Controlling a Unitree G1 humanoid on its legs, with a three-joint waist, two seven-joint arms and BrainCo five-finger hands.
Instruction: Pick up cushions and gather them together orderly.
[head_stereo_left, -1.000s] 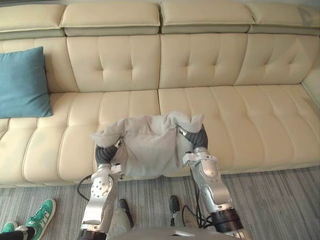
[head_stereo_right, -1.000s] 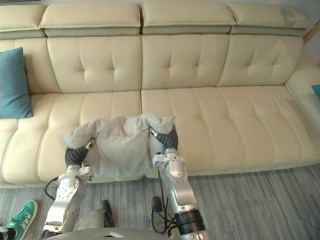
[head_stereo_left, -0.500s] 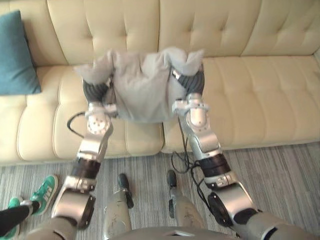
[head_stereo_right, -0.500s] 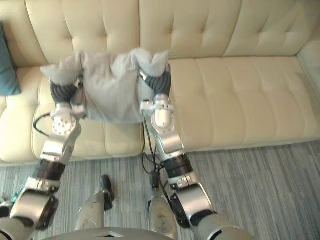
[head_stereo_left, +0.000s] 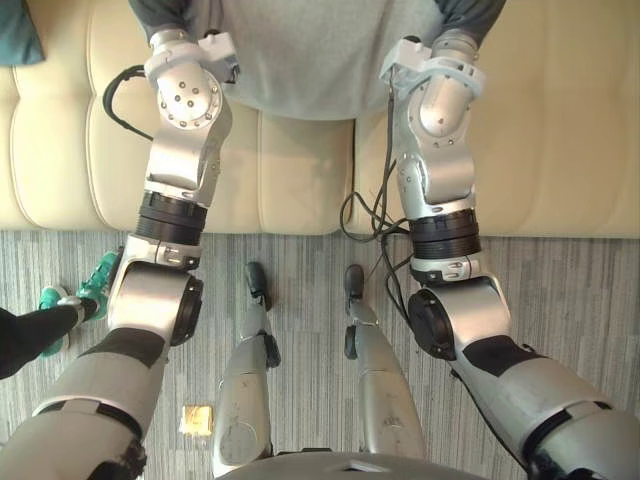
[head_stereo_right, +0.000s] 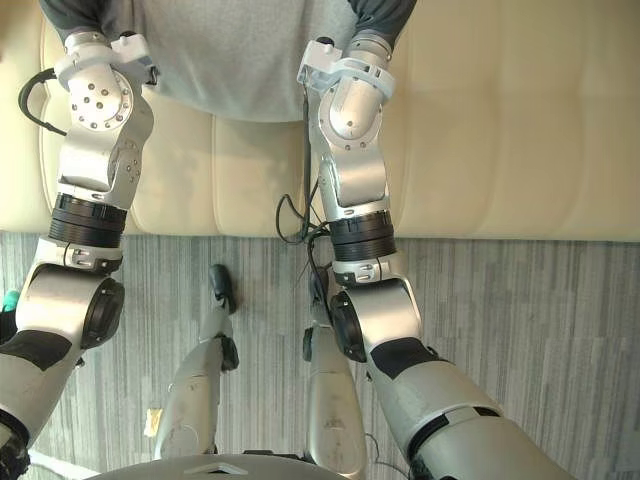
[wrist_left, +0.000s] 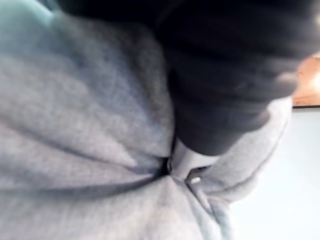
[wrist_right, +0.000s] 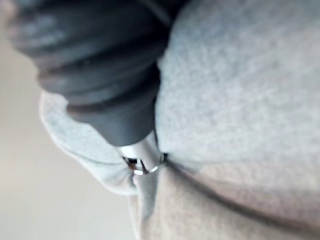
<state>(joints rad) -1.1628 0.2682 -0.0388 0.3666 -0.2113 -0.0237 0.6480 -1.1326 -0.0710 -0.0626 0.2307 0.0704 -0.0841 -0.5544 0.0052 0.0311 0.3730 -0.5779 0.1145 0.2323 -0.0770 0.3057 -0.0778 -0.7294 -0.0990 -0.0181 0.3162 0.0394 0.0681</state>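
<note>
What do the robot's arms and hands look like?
The left arm and right arm are silver-grey, with rounded joint housings and black ribbed bands. A round disc with small holes marks the left arm. The left hand and right hand wear dark ribbed covers.

The cushion (head_stereo_left: 300, 50) is held between the left hand (wrist_left: 225, 85) and the right hand (wrist_right: 110, 75) over the sofa (head_stereo_left: 560, 120), with a second cushion (head_stereo_left: 15, 30) at the sofa's far left and a shoe (head_stereo_left: 100, 280) on the floor (head_stereo_left: 580, 300) below it.
</note>
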